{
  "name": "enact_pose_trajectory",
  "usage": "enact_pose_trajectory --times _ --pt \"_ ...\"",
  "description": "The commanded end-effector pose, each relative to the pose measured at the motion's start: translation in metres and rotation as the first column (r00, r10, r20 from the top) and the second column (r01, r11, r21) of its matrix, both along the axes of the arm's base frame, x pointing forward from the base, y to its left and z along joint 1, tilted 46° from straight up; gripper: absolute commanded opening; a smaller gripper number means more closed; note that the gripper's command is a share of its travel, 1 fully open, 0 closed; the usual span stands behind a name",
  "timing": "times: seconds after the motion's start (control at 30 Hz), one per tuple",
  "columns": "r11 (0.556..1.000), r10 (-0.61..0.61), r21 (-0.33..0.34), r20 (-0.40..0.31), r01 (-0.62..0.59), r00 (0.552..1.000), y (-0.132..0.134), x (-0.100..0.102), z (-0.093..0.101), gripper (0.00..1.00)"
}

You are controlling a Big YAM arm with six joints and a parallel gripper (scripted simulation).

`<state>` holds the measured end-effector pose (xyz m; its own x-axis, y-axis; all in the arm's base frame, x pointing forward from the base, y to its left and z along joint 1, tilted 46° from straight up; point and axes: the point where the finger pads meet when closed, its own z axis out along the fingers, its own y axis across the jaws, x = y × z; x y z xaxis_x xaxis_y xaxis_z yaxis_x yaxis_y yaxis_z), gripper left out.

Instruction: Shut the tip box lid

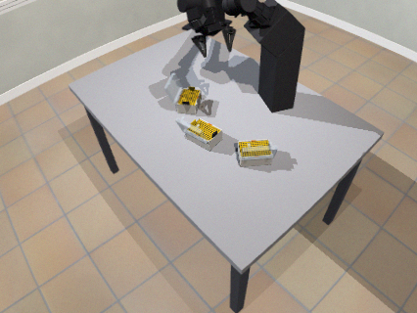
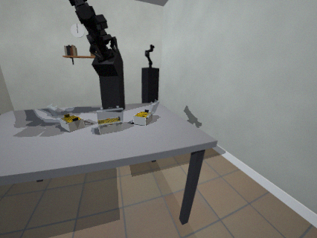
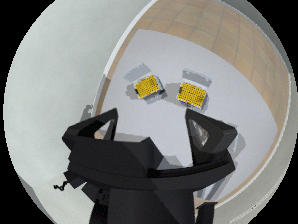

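Three tip boxes with yellow tip racks stand flat on the grey table: one at the back (image 1: 189,98), one in the middle (image 1: 203,132) and one nearer the right (image 1: 254,151). Their clear lids look raised. I cannot read any label, so I cannot tell which is TB4. In the exterior view they stand in a row: left (image 2: 71,122), middle (image 2: 109,123) and right (image 2: 143,117). My gripper (image 1: 215,44) is open and empty, high above the table behind the back box. The wrist view shows its fingers spread wide, with two boxes (image 3: 148,87) (image 3: 193,94) far below.
The arm's black pedestal (image 1: 279,59) stands on the table's back right part, close behind the boxes. The table edges lie well away from the boxes. A second black pedestal (image 2: 149,83) stands beyond the table by the wall.
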<state>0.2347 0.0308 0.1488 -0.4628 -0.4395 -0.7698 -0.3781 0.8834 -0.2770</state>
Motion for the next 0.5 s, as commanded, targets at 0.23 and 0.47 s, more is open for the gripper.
enact_pose_trajectory --times 0.23,0.47 --pt "1.000 0.002 0.000 0.014 -0.002 1.000 0.0003 0.0014 0.0069 1.00" --pt "1.000 0.002 0.000 0.014 -0.002 1.000 0.0003 0.0014 0.0069 1.00"
